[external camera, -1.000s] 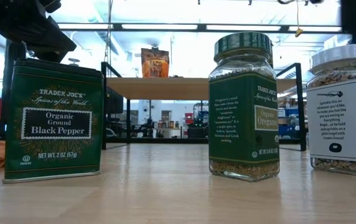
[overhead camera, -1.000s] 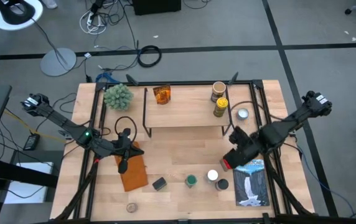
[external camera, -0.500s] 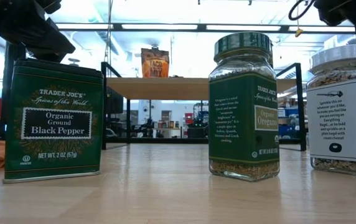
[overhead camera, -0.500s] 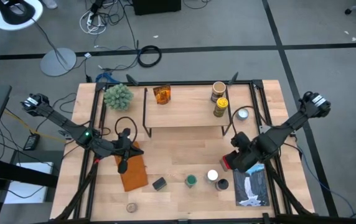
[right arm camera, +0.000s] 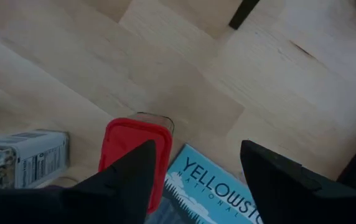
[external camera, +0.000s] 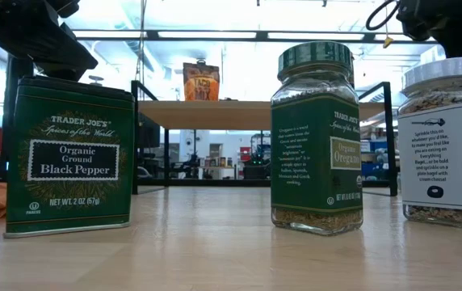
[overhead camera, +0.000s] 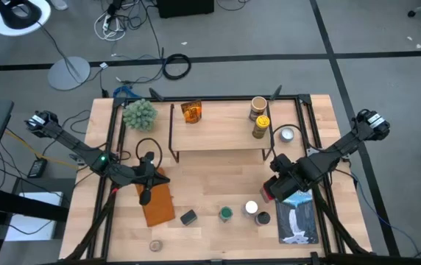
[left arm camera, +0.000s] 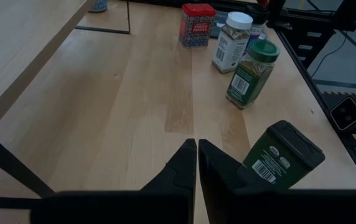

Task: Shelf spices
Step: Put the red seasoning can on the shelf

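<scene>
The shelf (overhead camera: pixel 218 131) stands at the table's far middle and bears an orange taco mix pouch and two yellowish jars (overhead camera: pixel 260 118). Loose spices stand near the front edge: a black pepper tin (overhead camera: pixel 188 217), a green-lidded oregano jar (overhead camera: pixel 227 213), a white-lidded jar (overhead camera: pixel 251 208), a dark-lidded jar (overhead camera: pixel 263 218) and a red tin (right arm camera: pixel 134 146). My right gripper (right arm camera: pixel 196 168) hangs open, pointing steeply down, with the red tin just beside one finger. My left gripper (left arm camera: pixel 196 155) is shut and holds nothing, over the orange notebook (overhead camera: pixel 157 205).
A blue-and-white book (overhead camera: pixel 297 217) lies flat at the near right, partly under my right gripper. A green plant ball (overhead camera: pixel 139 112) sits at the far left, a small round tin (overhead camera: pixel 287 135) lies right of the shelf, and a tan-lidded jar (overhead camera: pixel 155 245) stands by the near edge.
My right gripper has come down toward the table by the red tin and tipped to point more steeply down. Nothing else has moved.
</scene>
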